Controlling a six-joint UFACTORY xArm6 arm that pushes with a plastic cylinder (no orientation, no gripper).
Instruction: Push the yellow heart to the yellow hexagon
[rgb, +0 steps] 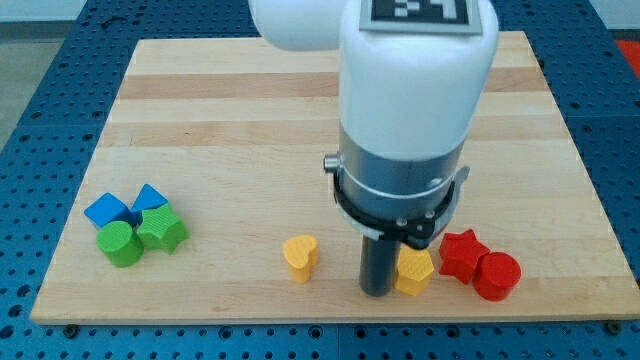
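Observation:
The yellow heart (300, 256) lies near the view's bottom, left of centre. The yellow hexagon (414, 271) lies to its right, partly hidden by the rod. My tip (377, 291) rests on the board between the two, touching or nearly touching the hexagon's left side and well apart from the heart. The arm's white and grey body (415, 120) rises above the tip and hides the board behind it.
A red star (461, 254) and a red cylinder (496, 276) sit just right of the hexagon. At the view's left are two blue blocks (108, 210) (150, 197), a green cylinder (120, 243) and a green star (162, 230). The wooden board's bottom edge (330, 312) runs close below.

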